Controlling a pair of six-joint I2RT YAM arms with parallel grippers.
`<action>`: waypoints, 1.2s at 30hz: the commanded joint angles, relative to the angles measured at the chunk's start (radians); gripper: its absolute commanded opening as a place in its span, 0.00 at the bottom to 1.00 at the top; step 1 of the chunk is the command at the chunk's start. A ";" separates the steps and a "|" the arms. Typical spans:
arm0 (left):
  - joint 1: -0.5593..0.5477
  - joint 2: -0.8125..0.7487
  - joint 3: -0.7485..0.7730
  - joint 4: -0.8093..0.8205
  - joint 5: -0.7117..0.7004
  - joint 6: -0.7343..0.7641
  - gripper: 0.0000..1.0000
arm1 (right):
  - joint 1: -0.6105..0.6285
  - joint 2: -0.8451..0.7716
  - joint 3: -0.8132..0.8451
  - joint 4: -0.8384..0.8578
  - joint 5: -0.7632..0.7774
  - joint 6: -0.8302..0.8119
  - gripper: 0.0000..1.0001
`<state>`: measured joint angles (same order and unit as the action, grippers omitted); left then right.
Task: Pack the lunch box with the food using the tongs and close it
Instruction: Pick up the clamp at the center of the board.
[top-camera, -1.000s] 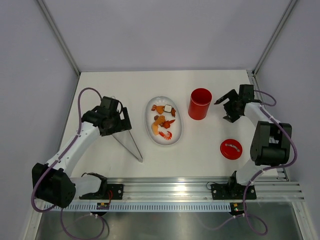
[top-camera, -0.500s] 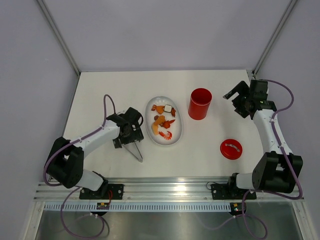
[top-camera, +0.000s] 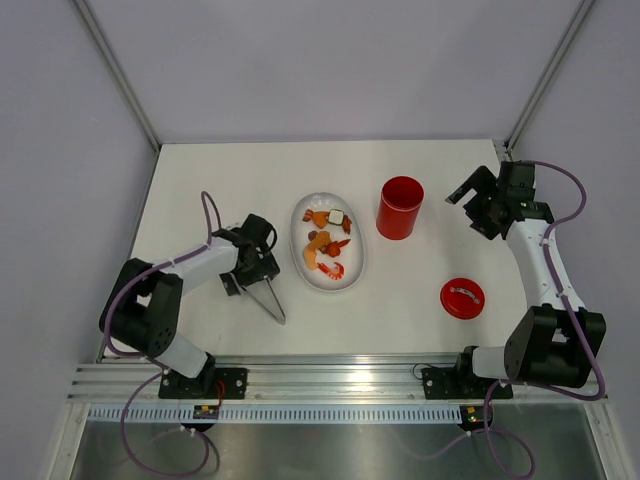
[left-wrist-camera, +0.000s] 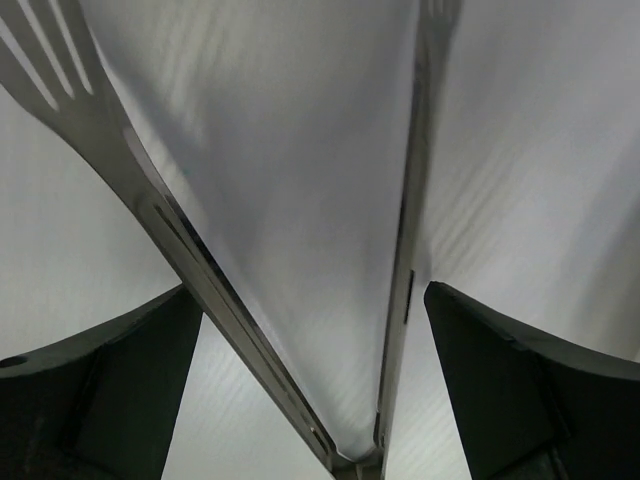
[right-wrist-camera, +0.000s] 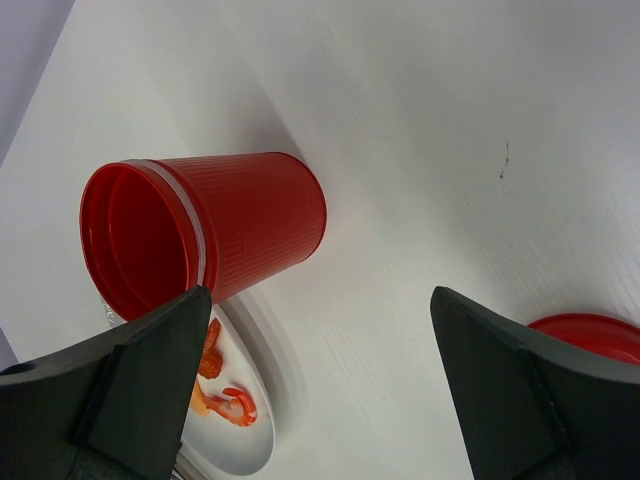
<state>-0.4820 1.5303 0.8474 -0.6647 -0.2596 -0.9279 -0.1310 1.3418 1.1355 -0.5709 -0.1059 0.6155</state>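
Observation:
The silver tongs (top-camera: 268, 300) lie flat on the table left of the plate, with their joined end toward the near edge. My left gripper (top-camera: 258, 270) is down over them and open. In the left wrist view its dark fingers (left-wrist-camera: 110, 390) straddle both tong arms (left-wrist-camera: 165, 225) near the joint, with a small gap on the right side only. The red lunch box (top-camera: 400, 207) stands upright and uncovered right of the plate. Its flat red lid (top-camera: 462, 298) lies nearer the front right. The food (top-camera: 325, 245) rests on the white plate (top-camera: 352, 272). My right gripper (top-camera: 467, 212) hangs open right of the lunch box (right-wrist-camera: 240, 230), holding nothing.
The right wrist view shows the plate's end (right-wrist-camera: 245, 450) with a shrimp piece (right-wrist-camera: 225, 405) below the canister, and the lid's edge (right-wrist-camera: 590, 335) at the far right. Grey walls enclose the table. An aluminium rail (top-camera: 340, 380) runs along the near edge.
My left gripper swung right and came down over the tongs, then settled near their joint. The right arm pulled back from the lunch box, then stayed almost still.

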 joint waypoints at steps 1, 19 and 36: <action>0.101 0.031 0.024 0.086 0.039 0.127 0.95 | -0.002 -0.029 0.009 0.006 0.000 -0.022 1.00; 0.157 0.381 0.585 -0.101 -0.033 0.649 0.99 | -0.002 -0.036 -0.037 0.006 -0.047 -0.011 0.99; 0.030 0.077 0.191 0.056 0.042 0.187 0.99 | -0.002 -0.073 -0.029 0.003 -0.083 -0.014 0.99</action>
<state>-0.4301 1.6096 1.0813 -0.6914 -0.2058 -0.6044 -0.1310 1.3060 1.0935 -0.5735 -0.1665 0.6136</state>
